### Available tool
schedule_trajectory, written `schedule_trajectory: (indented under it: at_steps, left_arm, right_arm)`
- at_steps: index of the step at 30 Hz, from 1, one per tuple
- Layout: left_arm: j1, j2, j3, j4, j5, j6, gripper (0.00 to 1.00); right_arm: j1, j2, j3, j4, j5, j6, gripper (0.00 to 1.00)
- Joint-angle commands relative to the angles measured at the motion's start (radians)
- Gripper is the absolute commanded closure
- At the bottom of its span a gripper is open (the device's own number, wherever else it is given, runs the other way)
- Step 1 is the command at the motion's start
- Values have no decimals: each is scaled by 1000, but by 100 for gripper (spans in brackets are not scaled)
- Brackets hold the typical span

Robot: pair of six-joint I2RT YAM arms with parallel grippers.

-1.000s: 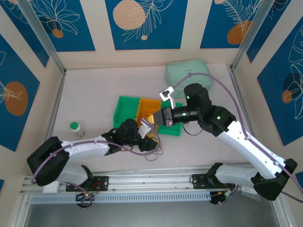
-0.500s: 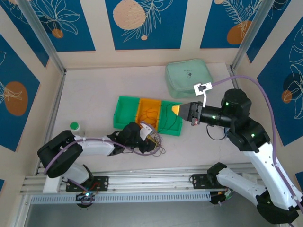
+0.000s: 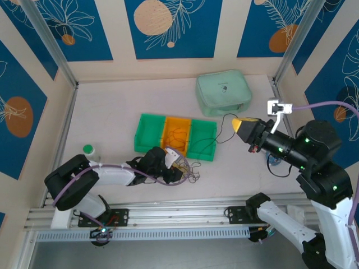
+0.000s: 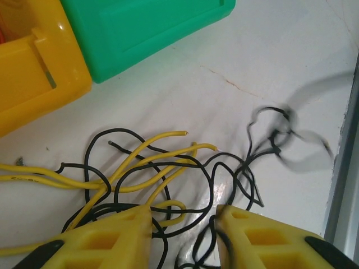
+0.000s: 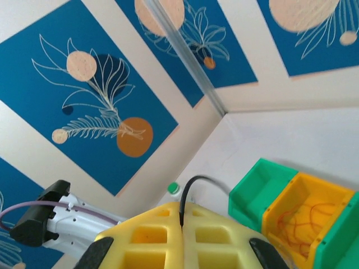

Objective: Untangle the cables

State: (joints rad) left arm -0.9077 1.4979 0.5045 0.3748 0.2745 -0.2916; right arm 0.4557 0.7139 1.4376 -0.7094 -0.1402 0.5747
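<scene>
A tangle of black cables (image 4: 168, 168) and pale yellow cables (image 4: 140, 147) lies on the white table in front of the bins, also seen from above as a small tangle (image 3: 188, 170). My left gripper (image 4: 185, 221) (image 3: 177, 166) rests low over it, partly open, with strands lying between and under its yellow fingers. My right gripper (image 3: 240, 122) (image 5: 181, 208) is raised at the right, shut on one black cable (image 5: 189, 185). That black cable (image 3: 224, 119) arcs back down toward the bins. Thin orange cables (image 5: 305, 221) lie in the orange bin.
A row of three bins stands mid-table: green bin (image 3: 148, 130), orange bin (image 3: 177, 130), green bin (image 3: 203, 141). A mint pouch (image 3: 222, 92) lies at the back. A small green-capped bottle (image 3: 88, 150) stands at the left. An aluminium rail (image 3: 168, 210) runs along the near edge.
My right arm has swung from over the bins far to the right and up, drawing a black cable out with it. The left gripper has stayed over the tangle.
</scene>
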Motion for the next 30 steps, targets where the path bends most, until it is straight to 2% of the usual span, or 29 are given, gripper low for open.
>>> schedule_trajectory:
  at_steps: [1,10,16,21,25,30]
  left_arm:
    - [-7,26,-13,0,-14,-17,65]
    - [-7,34,-28,14,1,-26,65]
    - [-8,-30,11,-10,123,-31,60]
    - [-6,-82,118,-234,180,29,57]
    - [-8,-132,197,-451,142,116,57]
    - [-7,-228,245,-587,107,151,55]
  right_arm:
    - [-5,-11,40,-42,89,-56,100]
    - [-6,-5,93,-98,190,-117,100]
    - [-6,42,78,-110,163,-129,100]
    - [-8,114,72,-97,70,-136,100]
    - [-15,188,73,-66,-30,-137,100]
    - [-32,254,47,-6,-99,-139,100]
